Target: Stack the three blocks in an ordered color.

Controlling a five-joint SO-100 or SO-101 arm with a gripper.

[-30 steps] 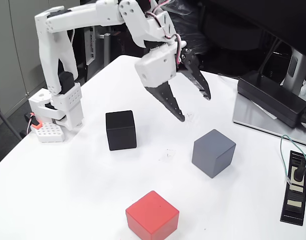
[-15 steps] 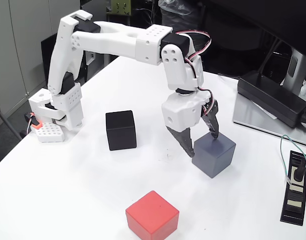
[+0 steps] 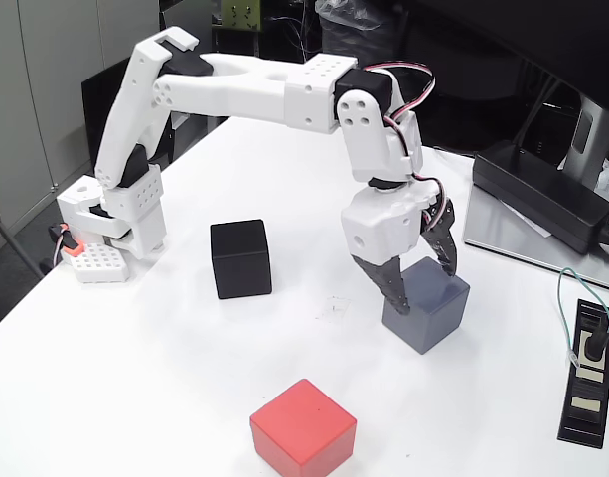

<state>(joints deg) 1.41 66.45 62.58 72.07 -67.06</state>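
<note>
White table [image 3: 185,378]; claw [image 3: 426,285] straddling blue-grey block [image 3: 428,310], contact unclear.

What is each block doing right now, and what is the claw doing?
Blue-grey block: on the table, between the claw's fingers, not lifted.
Black block: on the table, alone, unstacked.
Red block: on the table, alone, unstacked.
Claw: open, straddling the blue-grey block.

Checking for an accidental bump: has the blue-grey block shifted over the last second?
No. The blue-grey block sits at the same spot relative to the black block; the hand has dropped around it.
</note>
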